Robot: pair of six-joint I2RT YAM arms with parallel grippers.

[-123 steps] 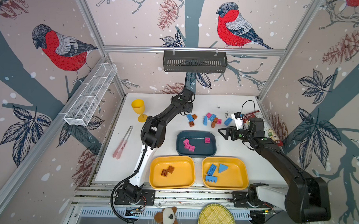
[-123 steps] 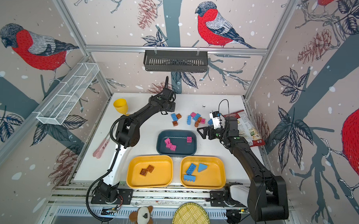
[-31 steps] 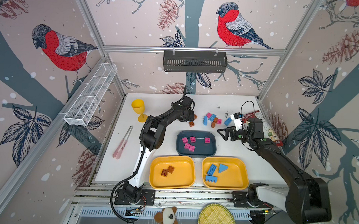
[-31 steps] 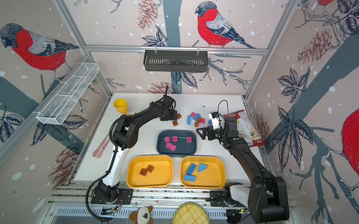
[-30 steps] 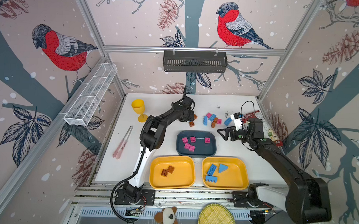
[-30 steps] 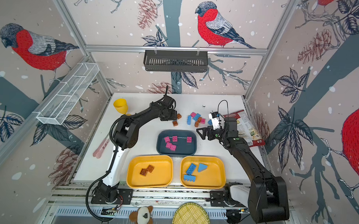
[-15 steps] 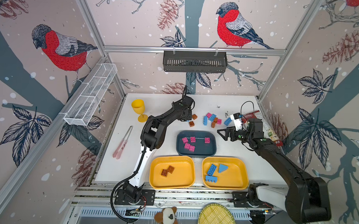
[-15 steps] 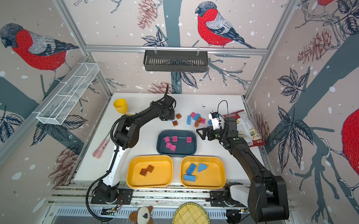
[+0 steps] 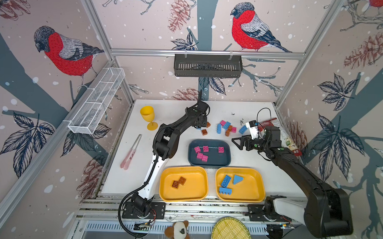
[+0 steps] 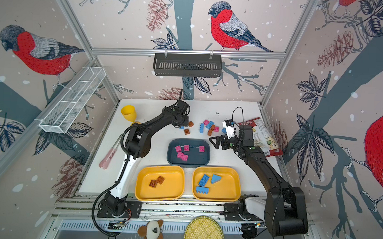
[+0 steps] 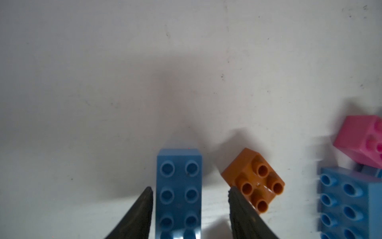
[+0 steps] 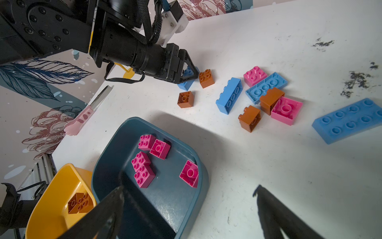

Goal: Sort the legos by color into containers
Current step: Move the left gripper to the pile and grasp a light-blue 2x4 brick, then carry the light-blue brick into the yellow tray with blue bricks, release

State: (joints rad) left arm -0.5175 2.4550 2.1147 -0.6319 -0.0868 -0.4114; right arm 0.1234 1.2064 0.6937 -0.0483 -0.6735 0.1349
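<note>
A crinkly snack bag [image 10: 260, 135] at the table's [image 10: 208, 109] right edge reads roughly "Chiuba". The left gripper [image 11: 189, 190] straddles a glossy studded blue brick [image 11: 178, 186] in the table's far half, its jaws narrowly apart and touching neither side. The right gripper [image 9: 237, 143] gapes wide beside the smooth teal tray [image 9: 208, 163].

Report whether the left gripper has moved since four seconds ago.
Yes. In a top view the left gripper has shifted nearer the unmoved brown brick, now straddling the blue brick that lay uncovered before.
</note>
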